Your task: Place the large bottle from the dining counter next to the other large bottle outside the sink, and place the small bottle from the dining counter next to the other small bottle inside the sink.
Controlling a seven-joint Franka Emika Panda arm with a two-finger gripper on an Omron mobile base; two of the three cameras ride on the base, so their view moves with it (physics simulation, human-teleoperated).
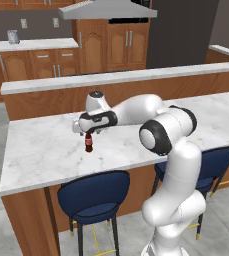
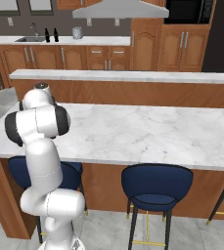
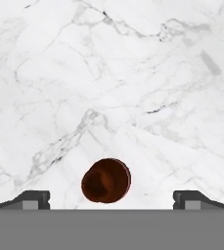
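A short dark brown bottle with a red label stands upright on the marble dining counter; I cannot tell whether it is the large or the small one. My gripper hangs just above its cap, pointing down. In the hand view the bottle's round top lies between the two wide-apart fingertips, with the gripper open and nothing held. Far back, the sink with its tap sits in the rear worktop, and two dark bottles stand beside it.
A raised ledge runs behind the dining counter. Blue stools stand along its front, one of them to the right of my base. A metal canister stands on the rear worktop. The range hood hangs above.
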